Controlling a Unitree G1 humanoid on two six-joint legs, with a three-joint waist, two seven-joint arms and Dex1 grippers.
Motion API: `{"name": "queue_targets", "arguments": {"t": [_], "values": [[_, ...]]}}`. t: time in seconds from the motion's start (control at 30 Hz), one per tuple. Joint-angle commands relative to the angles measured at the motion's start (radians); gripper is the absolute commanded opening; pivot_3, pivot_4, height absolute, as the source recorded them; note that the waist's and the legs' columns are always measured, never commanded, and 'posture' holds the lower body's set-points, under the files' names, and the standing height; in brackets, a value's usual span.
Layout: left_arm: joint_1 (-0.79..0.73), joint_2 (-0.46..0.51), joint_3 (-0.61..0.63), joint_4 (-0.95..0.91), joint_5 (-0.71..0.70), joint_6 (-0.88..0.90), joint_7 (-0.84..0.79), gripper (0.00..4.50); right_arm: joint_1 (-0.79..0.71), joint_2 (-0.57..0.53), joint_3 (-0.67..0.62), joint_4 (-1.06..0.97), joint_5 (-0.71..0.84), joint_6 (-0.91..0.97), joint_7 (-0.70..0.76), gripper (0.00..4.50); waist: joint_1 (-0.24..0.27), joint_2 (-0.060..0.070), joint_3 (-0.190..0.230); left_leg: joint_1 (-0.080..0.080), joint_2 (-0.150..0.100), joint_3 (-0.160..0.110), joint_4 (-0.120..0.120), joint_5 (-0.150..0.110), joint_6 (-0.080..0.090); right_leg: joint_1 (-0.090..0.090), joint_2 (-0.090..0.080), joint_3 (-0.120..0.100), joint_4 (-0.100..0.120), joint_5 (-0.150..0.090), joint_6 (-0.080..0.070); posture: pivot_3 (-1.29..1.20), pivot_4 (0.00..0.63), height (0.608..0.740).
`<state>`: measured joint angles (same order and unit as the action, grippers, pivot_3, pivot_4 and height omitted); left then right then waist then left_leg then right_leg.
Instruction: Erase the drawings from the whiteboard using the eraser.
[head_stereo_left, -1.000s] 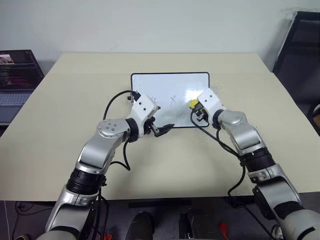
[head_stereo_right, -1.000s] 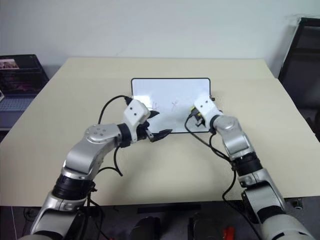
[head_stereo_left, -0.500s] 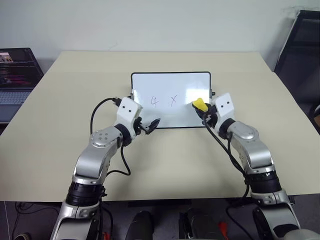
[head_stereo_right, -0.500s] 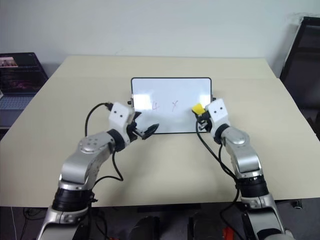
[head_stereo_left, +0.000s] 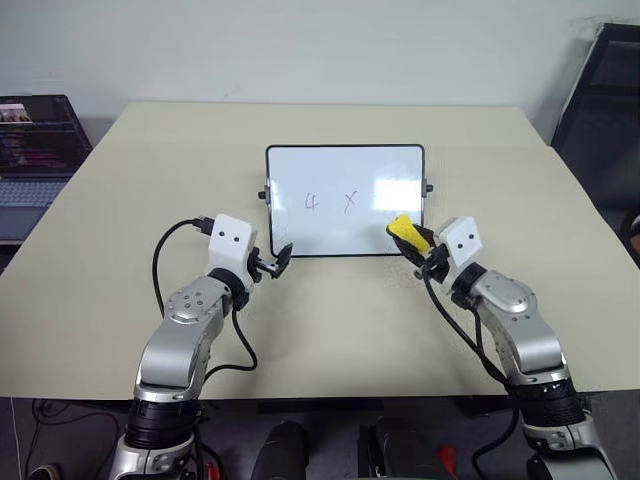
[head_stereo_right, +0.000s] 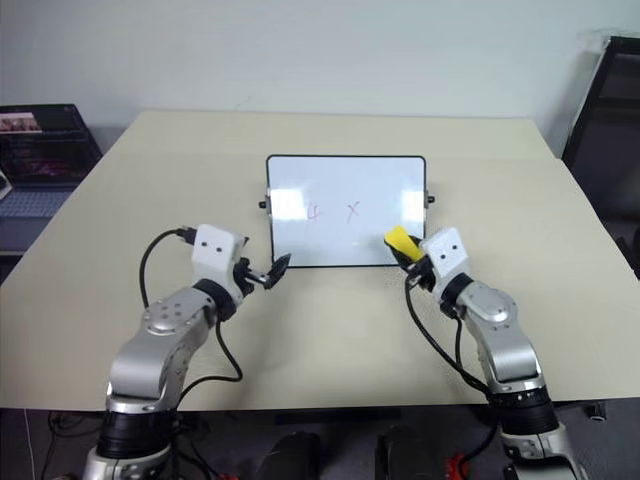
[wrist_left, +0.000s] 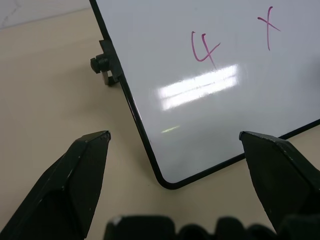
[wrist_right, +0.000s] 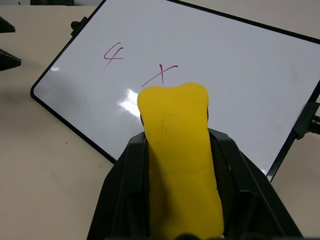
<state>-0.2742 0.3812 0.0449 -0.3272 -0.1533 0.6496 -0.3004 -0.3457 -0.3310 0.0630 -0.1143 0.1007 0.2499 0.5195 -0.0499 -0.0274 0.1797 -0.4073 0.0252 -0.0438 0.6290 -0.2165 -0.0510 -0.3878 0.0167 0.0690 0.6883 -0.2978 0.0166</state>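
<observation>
A broad beige rectangular table (head_stereo_left: 330, 330) carries everything, with an open dark laptop (head_stereo_left: 35, 150) on a low stand off its left edge and a black frame of a rack or chair (head_stereo_left: 600, 90) off its right. Propped up at the middle of the table is the small white whiteboard (head_stereo_left: 345, 180) with a thin black frame, rounded corners and small black knobs on its short sides. Two silver-and-white arms reach toward the board's lower edge from either side. The left gripper (wrist_left: 172, 145), with its two black fingers (wrist_left: 80, 175) spread wide and nothing between them, hovers just off the board's lower left corner, which sits in the gap between the fingers in the left wrist view without either one touching it. The right gripper (head_stereo_left: 418, 243) is clamped tight on the small yellow oblong eraser (wrist_right: 177, 150), whose free end sticks out in front of the board's lower right corner, clear of the surface as far as the head views show. The drawings (wrist_left: 205, 47) are thin reddish marker marks, a "4" and an "x" (head_stereo_left: 350, 201) side by side across the board's left and middle; the right part of the board reads blank under a glare patch.
</observation>
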Motion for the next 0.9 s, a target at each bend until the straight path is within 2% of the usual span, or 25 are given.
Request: {"name": "queue_targets", "arguments": {"t": [0.03,0.2,0.53,0.9], "values": [[-0.046,0.028,-0.007,-0.040,-0.005,0.009,-0.030,4.50,-0.081,0.013,0.003,0.002,-0.005,-0.023,-0.017,1.22,0.000,0.000,0.000,0.000,0.000,0.000,0.000,0.000,0.000,0.000,0.000,0.000,0.000,0.000,0.000,0.00,0.150,0.740],[-0.107,0.073,-0.024,-0.036,-0.036,0.076,-0.099,4.50,-0.196,0.028,0.047,0.056,-0.070,0.011,-0.055,1.22,0.000,0.000,0.000,0.000,0.000,0.000,0.000,0.000,0.000,0.000,0.000,0.000,0.000,0.000,0.000,0.00,0.150,0.740],[-0.221,0.096,-0.075,0.044,-0.032,0.099,-0.160,4.50,-0.458,0.126,0.152,0.334,-0.193,0.040,-0.116,1.22,0.000,0.000,0.000,0.000,0.000,0.000,0.000,0.000,0.000,-0.001,0.000,-0.001,0.000,0.000,-0.001,0.00,0.150,0.740],[-0.196,0.103,-0.090,0.042,-0.028,0.088,-0.180,4.50,-0.564,0.134,0.206,0.554,-0.248,0.084,-0.063,1.22,-0.001,0.000,0.000,-0.001,0.000,-0.002,0.000,0.000,0.000,-0.001,-0.001,0.000,0.000,0.000,-0.001,0.00,0.150,0.740]]}}
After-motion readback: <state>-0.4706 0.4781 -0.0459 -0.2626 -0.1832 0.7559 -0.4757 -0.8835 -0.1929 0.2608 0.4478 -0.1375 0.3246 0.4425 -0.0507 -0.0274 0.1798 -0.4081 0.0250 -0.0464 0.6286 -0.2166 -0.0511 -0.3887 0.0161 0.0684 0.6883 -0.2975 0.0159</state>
